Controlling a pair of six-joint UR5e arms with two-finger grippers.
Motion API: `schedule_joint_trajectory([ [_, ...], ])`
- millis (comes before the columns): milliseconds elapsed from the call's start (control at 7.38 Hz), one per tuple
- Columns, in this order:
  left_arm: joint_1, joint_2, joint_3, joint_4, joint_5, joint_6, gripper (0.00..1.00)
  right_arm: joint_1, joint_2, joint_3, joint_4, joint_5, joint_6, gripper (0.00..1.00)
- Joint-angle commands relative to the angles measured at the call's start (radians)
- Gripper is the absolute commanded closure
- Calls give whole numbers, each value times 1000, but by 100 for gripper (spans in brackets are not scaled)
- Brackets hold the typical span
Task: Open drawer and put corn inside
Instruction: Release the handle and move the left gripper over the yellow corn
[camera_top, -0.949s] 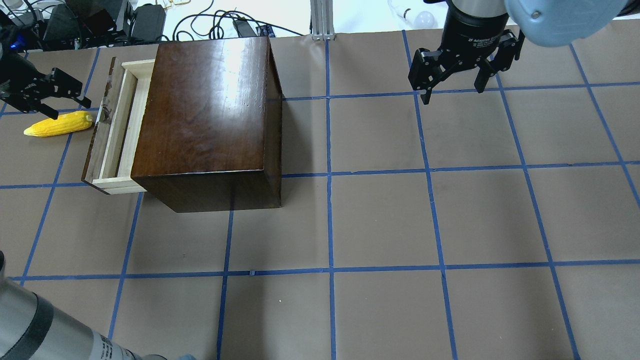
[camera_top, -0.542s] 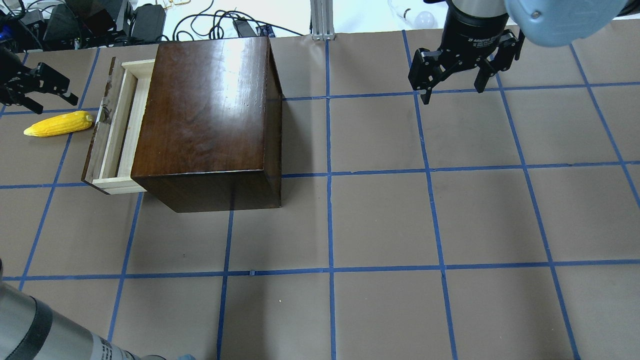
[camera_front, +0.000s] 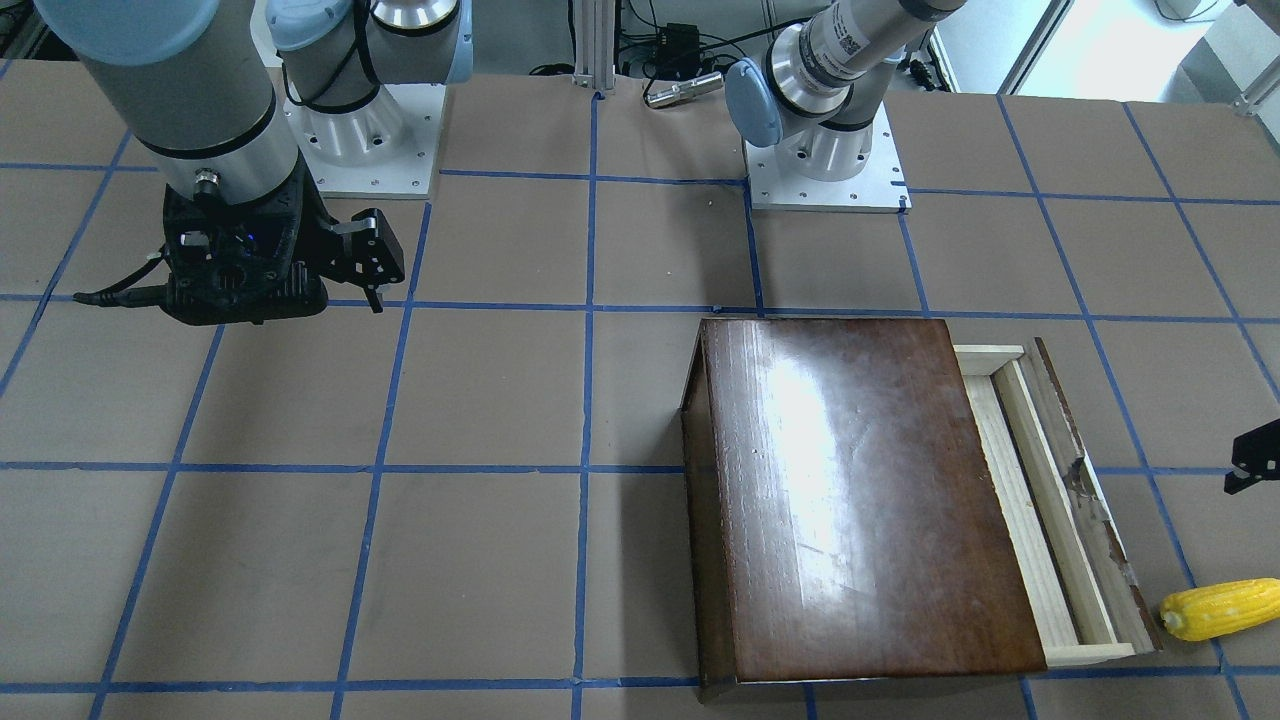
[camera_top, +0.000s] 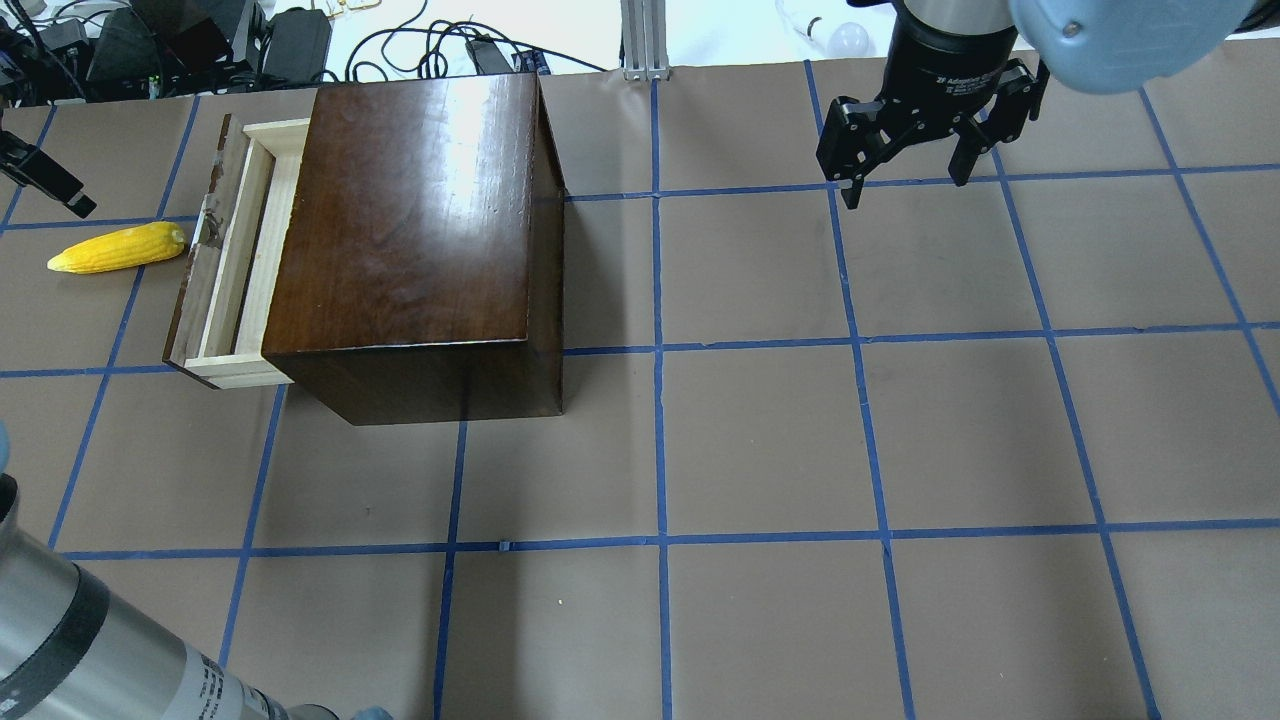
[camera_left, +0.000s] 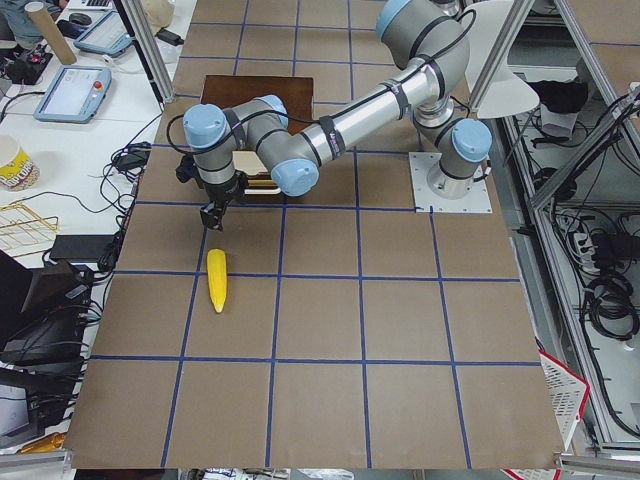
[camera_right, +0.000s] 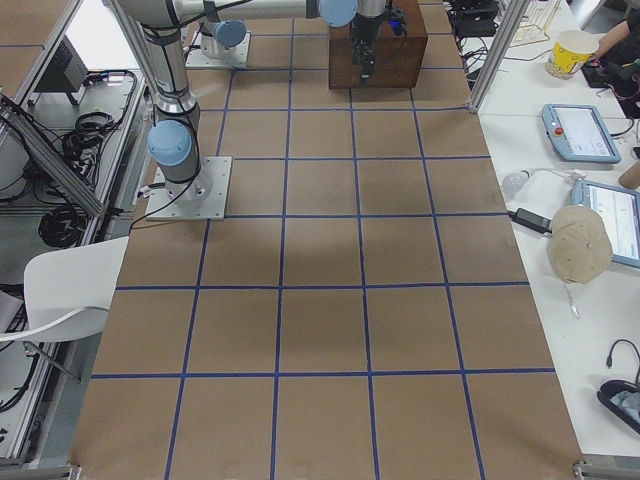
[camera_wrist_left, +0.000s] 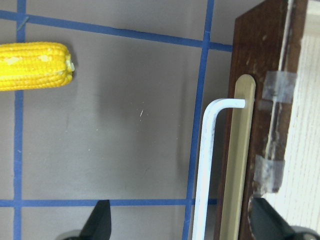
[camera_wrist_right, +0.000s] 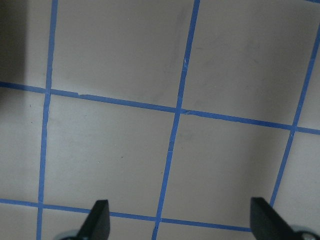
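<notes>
Backed off leftward from above the corn (camera_top: 117, 248) since earlier: left hand (camera_wrist_left: 181, 222), spread wide, empty. Corn on the surface (camera_top: 800, 430) just beside the drawer (camera_top: 228, 265) front, outside it. Drawer only partly out of cabinet (camera_top: 415, 210); better widened via white handle (camera_wrist_left: 207, 165) before grasping corn mid-length. Far right: right hand (camera_top: 908, 185) released, idle, not obstructing.

Blue tape lines (camera_top: 660, 440) crossed the brown table (camera_top: 980, 430). Past its far edge lay black cables (camera_top: 430, 45), a metal post (camera_top: 645, 35) and what looked like a bulb (camera_top: 850, 38).
</notes>
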Motion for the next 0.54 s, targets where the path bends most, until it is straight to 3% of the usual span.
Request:
schedule_joint_trajectory([
  [0, 18, -68, 78, 3, 6, 224, 0, 0, 0, 0, 0, 0, 0, 0],
  [407, 47, -186, 168, 33, -8, 508, 0, 0, 0, 0, 0, 0, 0, 0],
])
